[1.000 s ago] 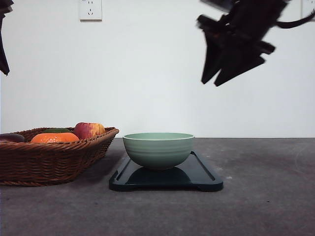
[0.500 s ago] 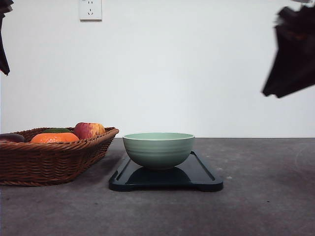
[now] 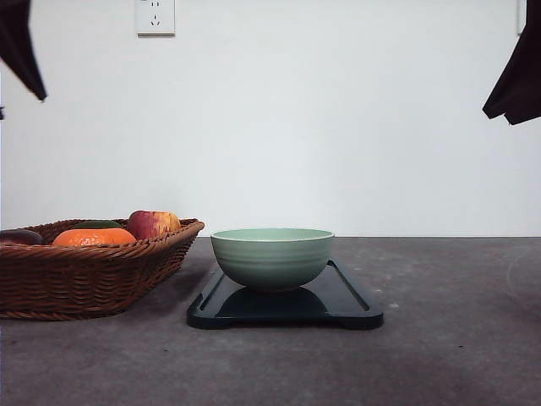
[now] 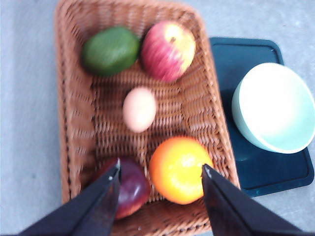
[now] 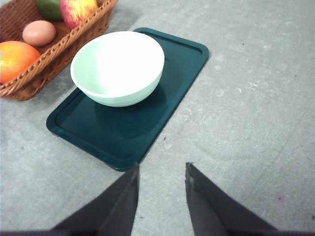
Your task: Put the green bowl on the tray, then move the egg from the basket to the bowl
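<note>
Ahead, the bowl sits on the tray beside the basket. From the left wrist, the left gripper hangs open short of the egg; crowding fruit could spoil its grasp. From the right wrist, the right gripper is open, empty.

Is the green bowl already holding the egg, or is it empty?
Empty. The right wrist view shows the green bowl with a bare interior on the tray, while the egg lies in the basket.
</note>
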### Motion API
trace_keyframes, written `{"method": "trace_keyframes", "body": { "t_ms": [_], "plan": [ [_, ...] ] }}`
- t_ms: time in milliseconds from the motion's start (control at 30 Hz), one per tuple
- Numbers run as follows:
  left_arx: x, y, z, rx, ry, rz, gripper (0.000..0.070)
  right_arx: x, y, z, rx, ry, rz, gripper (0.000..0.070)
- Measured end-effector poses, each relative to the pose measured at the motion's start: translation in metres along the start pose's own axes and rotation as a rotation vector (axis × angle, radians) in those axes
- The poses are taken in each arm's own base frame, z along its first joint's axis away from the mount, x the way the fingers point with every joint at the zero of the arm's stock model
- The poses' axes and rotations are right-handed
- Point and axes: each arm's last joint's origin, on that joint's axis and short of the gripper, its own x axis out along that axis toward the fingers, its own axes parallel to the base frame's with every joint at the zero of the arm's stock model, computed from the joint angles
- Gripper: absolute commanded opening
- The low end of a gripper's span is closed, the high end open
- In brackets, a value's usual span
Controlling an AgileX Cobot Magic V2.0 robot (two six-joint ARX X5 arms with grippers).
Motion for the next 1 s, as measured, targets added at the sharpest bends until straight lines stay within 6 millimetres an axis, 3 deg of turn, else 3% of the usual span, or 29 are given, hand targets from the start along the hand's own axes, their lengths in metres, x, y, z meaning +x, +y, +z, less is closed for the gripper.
{"method": "trace_keyframes", "body": {
  "t_ms": [100,367,733,1000],
  "plan": [
    [0.012,-0.008,0.015,0.068,0.051,0.037,0.0433,0.0,0.0,0.0,0.0,0.002,0.0,0.0174],
    [0.067,-0.02,0.04,0.198,0.159,0.106,0.0432,0.0,0.0,0.0,0.0,0.002,0.0,0.0174],
    [0.138,-0.018,0.042,0.239,0.206,0.119,0.0433,0.0,-0.001,0.0,0.0,0.001,-0.024,0.0174],
    [0.168,-0.011,0.035,0.235,0.271,0.152,0.0433,0.0,-0.001,0.0,0.0,0.0,-0.048,0.0174]
  ]
}}
